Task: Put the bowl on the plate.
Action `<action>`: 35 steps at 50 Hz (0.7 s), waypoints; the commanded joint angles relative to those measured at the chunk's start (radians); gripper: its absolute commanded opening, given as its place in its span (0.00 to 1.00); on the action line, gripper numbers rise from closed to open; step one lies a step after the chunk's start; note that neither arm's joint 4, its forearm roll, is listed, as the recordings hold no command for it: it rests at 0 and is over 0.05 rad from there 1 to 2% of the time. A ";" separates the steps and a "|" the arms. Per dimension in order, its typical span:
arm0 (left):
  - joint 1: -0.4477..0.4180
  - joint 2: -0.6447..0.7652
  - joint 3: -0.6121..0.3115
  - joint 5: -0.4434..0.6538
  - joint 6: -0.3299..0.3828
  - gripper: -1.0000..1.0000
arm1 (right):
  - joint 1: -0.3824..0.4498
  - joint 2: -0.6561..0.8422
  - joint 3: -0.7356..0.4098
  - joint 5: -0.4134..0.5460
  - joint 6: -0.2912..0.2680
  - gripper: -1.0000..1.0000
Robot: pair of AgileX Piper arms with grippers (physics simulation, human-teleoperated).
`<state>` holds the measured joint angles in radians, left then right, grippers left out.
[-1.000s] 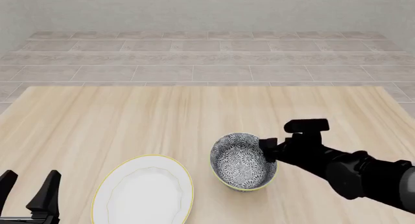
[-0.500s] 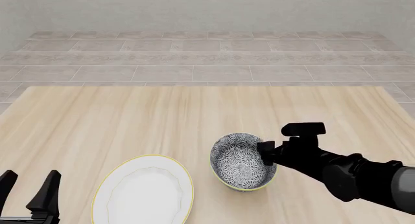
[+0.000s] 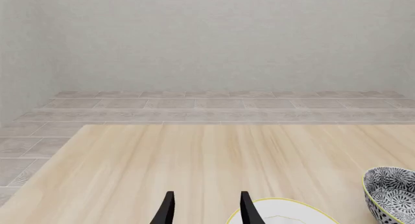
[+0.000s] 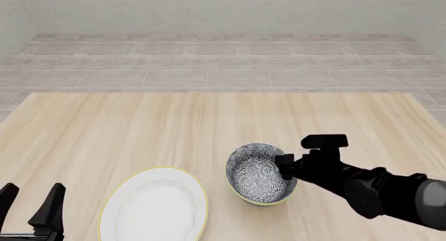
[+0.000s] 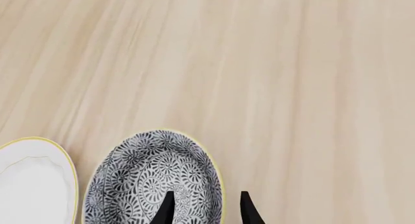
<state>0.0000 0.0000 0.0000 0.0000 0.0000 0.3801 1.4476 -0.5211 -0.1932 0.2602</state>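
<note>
The bowl (image 4: 259, 174), dark grey-and-white floral with a thin yellowish rim, stands upright on the table right of the plate (image 4: 154, 205), a white flat plate with a yellow rim. A narrow strip of bare table lies between them. My right gripper (image 4: 283, 167) is open at the bowl's right rim. In the right wrist view one finger (image 5: 167, 208) is over the inside of the bowl (image 5: 146, 178) and the other finger (image 5: 247, 208) is outside its wall, with the plate (image 5: 36, 185) beside it. My left gripper (image 4: 31, 200) is open and holds nothing at the near left corner.
The light wooden table (image 4: 174, 126) stretches far beyond the dishes, with a tiled floor and grey wall behind. The left wrist view shows my left gripper (image 3: 206, 212), the plate's edge (image 3: 285, 215) and the bowl (image 3: 392, 195) over bare tabletop (image 3: 194, 156).
My right arm has moved slightly down and to the left, bringing its fingers closer over the bowl's right rim. Bowl, plate and left arm have stayed put.
</note>
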 commanded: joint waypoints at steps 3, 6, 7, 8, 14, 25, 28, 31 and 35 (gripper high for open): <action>0.000 0.000 0.000 0.000 0.000 1.00 | 0.002 0.016 0.007 -0.016 0.006 1.00; 0.000 0.000 0.000 0.000 0.000 1.00 | 0.002 0.020 0.008 -0.020 0.007 1.00; 0.000 0.000 0.000 0.000 0.000 1.00 | 0.001 0.020 0.009 -0.020 0.007 1.00; 0.000 0.000 0.000 0.000 0.000 1.00 | 0.001 0.020 0.009 -0.020 0.007 1.00; 0.000 0.000 0.000 0.000 0.000 1.00 | 0.001 0.027 0.011 -0.025 0.008 1.00; 0.000 0.000 0.000 0.000 0.000 1.00 | 0.001 0.036 0.016 -0.035 0.013 1.00; 0.000 0.000 0.000 0.000 0.000 1.00 | 0.002 0.039 0.015 -0.037 0.015 1.00; 0.000 0.000 0.000 0.000 0.000 1.00 | 0.002 0.046 0.017 -0.044 0.016 1.00; 0.000 0.000 0.000 0.000 0.000 1.00 | 0.003 0.050 0.018 -0.048 0.017 1.00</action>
<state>0.0000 0.0000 0.0000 0.0000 0.0000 0.3819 1.4865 -0.5060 -0.2307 0.2736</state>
